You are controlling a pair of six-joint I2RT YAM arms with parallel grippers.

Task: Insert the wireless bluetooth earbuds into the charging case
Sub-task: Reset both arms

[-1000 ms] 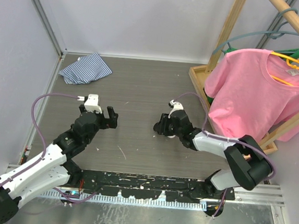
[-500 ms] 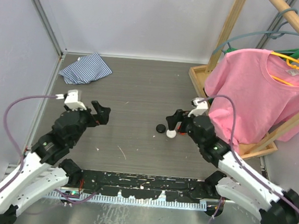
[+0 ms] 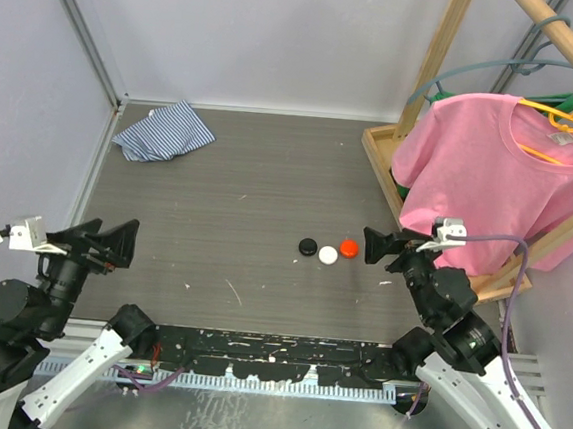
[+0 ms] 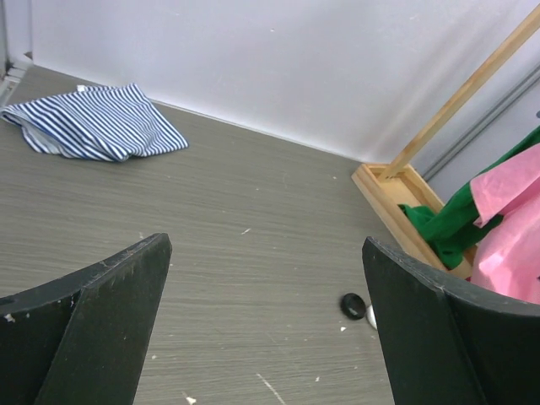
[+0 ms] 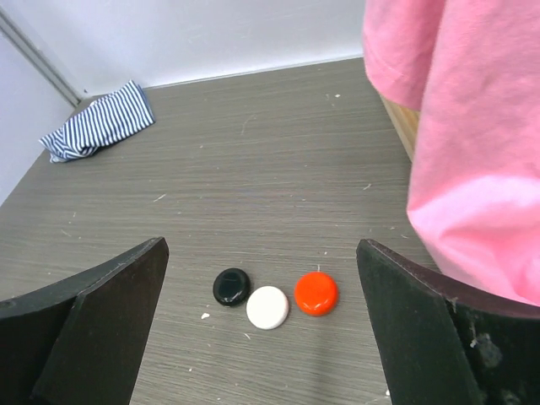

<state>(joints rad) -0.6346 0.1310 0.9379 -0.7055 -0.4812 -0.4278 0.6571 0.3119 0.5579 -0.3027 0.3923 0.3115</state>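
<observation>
My left fingers [image 4: 110, 321] hang spread wide and hold nothing, high over the near left of the worktop [image 3: 250, 171], well apart from anything of the task. A striped cloth [image 3: 163, 130] lies crumpled in the far left corner. Right of the middle, three round charging cases sit flat in a short row, each just beside the next: the black case [image 5: 231, 286], the white case [image 5: 268, 306] and the red case [image 5: 316, 293]. All three look shut and I see no earbuds lying loose anywhere, so I judge they are already inside and the insertion is done, though I cannot see into the cases to be sure. My right fingers [image 5: 101, 312] are likewise spread wide and empty, raised near the red case and facing the row without touching it. Further right a pink shirt [image 3: 490, 182] hangs on a wooden rack [image 3: 435, 67]. If the cases are full, nothing seems left to do.
</observation>
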